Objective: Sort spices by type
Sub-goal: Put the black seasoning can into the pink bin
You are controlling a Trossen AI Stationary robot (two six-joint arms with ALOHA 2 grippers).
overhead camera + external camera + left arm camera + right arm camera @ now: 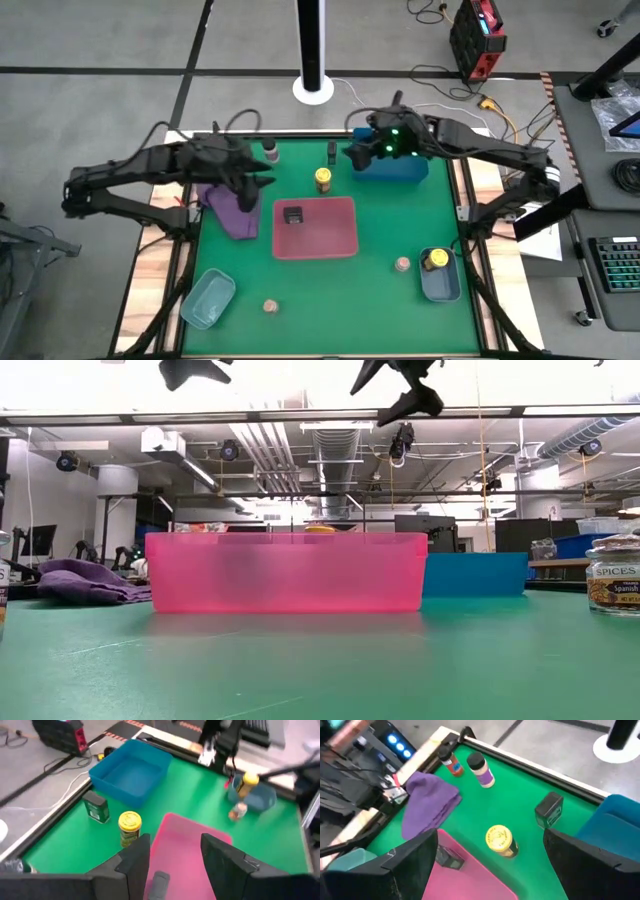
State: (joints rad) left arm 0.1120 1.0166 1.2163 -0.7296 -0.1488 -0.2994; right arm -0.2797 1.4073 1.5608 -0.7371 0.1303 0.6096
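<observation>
A black square tin [293, 215] lies in the red tray [335, 245]. A yellow-capped jar [323, 180] stands on the green table just beyond the tray, and a second black tin [332, 152] stands farther back. Two shakers [452, 764] [481, 770] stand at the far edge. Another yellow-capped jar [435, 260] stands in the grey-blue tray [440, 288]. Two tan jars [402, 264] [270, 305] stand on the table near the front. My left gripper [175, 860] is open above the red tray's far left corner. My right gripper [490, 870] is open above the far tin, beside the blue tray [395, 168].
A purple cloth [235, 212] lies left of the red tray, under my left arm. A pale teal tray [208, 298] sits at the near left. In the low view the red tray [285, 572] blocks the table's middle, and a spice jar [615, 575] stands at the right.
</observation>
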